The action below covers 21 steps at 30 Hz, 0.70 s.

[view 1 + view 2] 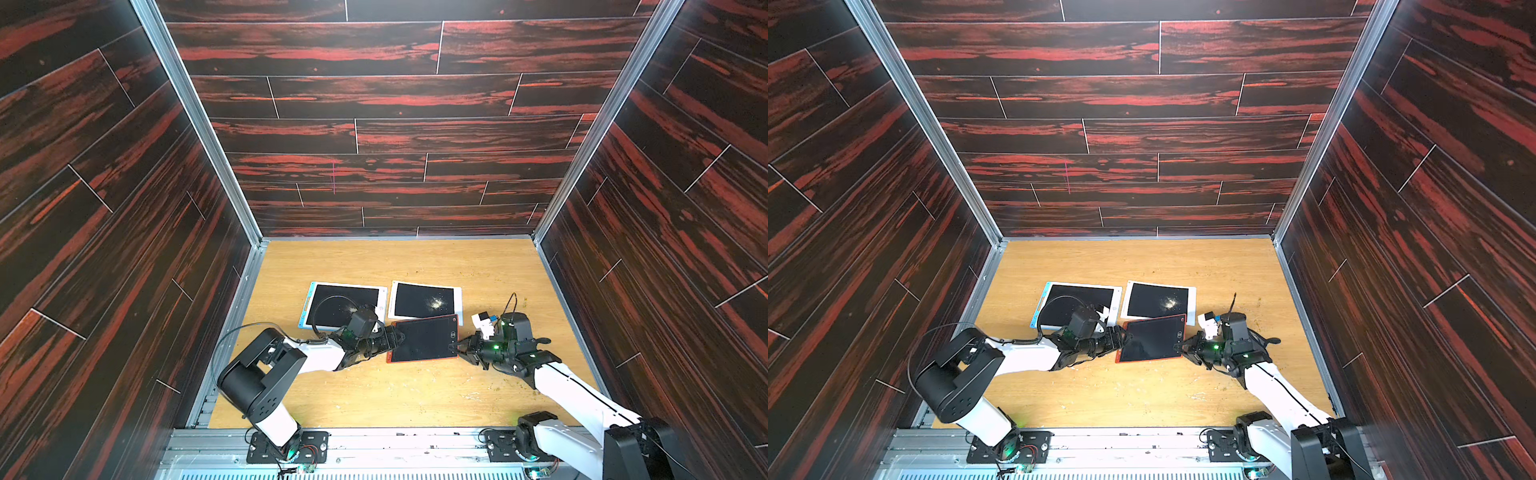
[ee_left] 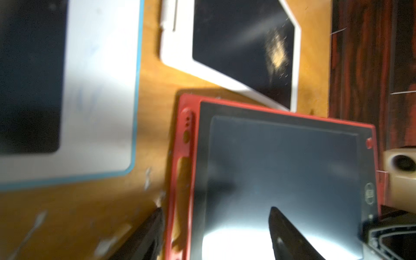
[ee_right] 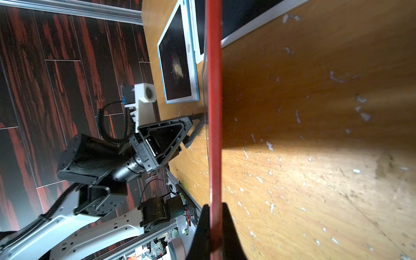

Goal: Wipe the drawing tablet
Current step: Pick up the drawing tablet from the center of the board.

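The red tablet (image 1: 424, 338) sits just beside the dusty white tablet (image 1: 426, 301). The right tool (image 3: 214, 206) clamps its rim, apparently steadying it; the left tool (image 1: 398, 336), jaws apart, straddles the opposite rim.

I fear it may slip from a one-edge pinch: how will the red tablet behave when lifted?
Probably stiff: the red tablet shows a straight, thin edge in the right gripper. Likely light for its size, being so thin. Its glossy screen may be slippery, so it could pivot; the left gripper, open around the opposite edge, could steady it.
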### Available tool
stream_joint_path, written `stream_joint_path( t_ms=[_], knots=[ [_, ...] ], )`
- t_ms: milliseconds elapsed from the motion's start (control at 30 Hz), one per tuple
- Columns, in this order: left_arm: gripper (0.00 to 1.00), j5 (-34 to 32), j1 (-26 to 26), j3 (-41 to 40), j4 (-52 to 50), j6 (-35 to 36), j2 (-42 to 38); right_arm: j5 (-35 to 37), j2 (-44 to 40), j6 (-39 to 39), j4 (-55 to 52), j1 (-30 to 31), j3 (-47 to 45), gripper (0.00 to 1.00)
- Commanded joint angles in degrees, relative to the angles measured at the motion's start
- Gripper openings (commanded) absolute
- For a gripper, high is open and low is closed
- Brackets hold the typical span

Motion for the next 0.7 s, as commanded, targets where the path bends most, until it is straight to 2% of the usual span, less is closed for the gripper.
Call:
stream_joint_path(
  t_ms=[0, 100, 200, 267, 333, 433, 533, 667],
  knots=[
    [0.74, -5.2, -0.7, 2.0, -19.4, 5.7, -5.6, 2.3, -0.3, -3.0, -5.0, 0.2, 2.5, 0.00],
    [0.73, -14.6, -4.9, 7.7, -31.4, 14.3, -12.9, 2.1, -1.2, -5.2, -8.4, 0.2, 5.2, 0.00],
    [0.70, -28.4, -14.9, 14.8, -40.3, 25.2, -14.2, -0.9, -1.7, -6.8, -11.1, 0.2, 8.4, 0.00],
    [0.64, -35.6, -22.4, 18.1, -42.5, 32.1, -11.9, -3.8, -1.7, -7.7, -13.1, 0.3, 10.4, 0.00],
    [0.63, -45.9, -32.0, 20.3, -42.6, 37.6, -10.0, -6.4, -2.3, -8.0, -14.4, 0.3, 11.6, 0.00],
    [0.62, -55.1, -40.9, 22.0, -40.3, 43.3, -6.5, -8.0, -3.8, -7.9, -16.0, 0.3, 12.3, 0.00],
    [0.58, -59.8, -43.8, 22.0, -38.7, 44.5, -4.6, -9.1, -5.4, -7.9, -17.6, 0.3, 12.7, 0.00],
    [0.58, -64.6, -44.5, 20.7, -37.5, 43.7, -5.9, -9.6, -7.2, -8.4, -19.7, 0.2, 12.9, 0.00]
  ],
)
